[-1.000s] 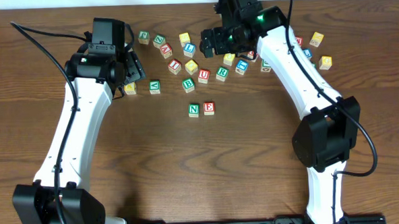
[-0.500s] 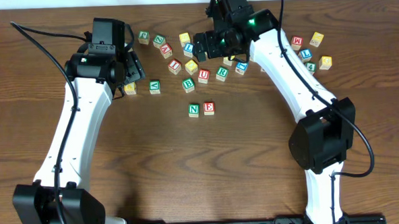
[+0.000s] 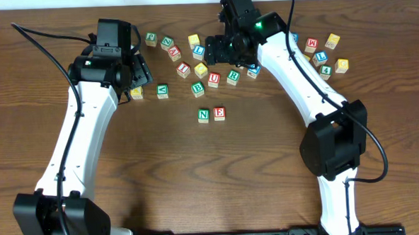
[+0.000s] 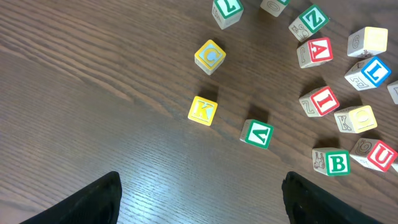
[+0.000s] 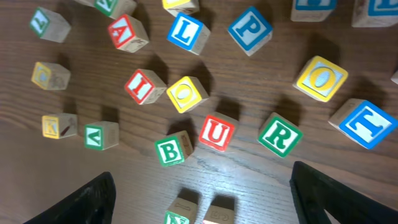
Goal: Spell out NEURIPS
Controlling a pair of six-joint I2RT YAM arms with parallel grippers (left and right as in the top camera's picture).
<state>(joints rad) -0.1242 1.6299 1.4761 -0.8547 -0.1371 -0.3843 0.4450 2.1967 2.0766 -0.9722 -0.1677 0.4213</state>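
- Brown wood worktop (image 3: 198, 175) reads the same as a second ago. The letter cubes (image 3: 184, 69) strewn along its far side have not shifted, and none has been lifted.
- Your right arm (image 3: 292, 71) is the only thing that has moved. It has shifted slightly over the middle of the scatter and still covers some cubes there.
- Your left arm (image 3: 89, 130) has stayed where it was. The left gripper (image 4: 200, 186) is spread wide with nothing between its fingers, and the green V (image 4: 257, 133) lies just ahead of it.
- The right gripper (image 5: 202, 186) is also spread apart and empty, held above the cubes, not down among them.
- The green N (image 3: 204, 115) and red E (image 3: 219, 113) stand side by side on the near side of the right gripper, apart from the scatter and undisturbed. Two letters are laid.
- The red U (image 5: 216, 132) lies just ahead of the right gripper, roughly centred between its fingers. The green B (image 5: 169, 151) sits close on one side and the green R (image 5: 280, 134) near on the other.
- That slight shift looks like your line-up on U, the third letter. Come down squarely so the fingers don't catch B.
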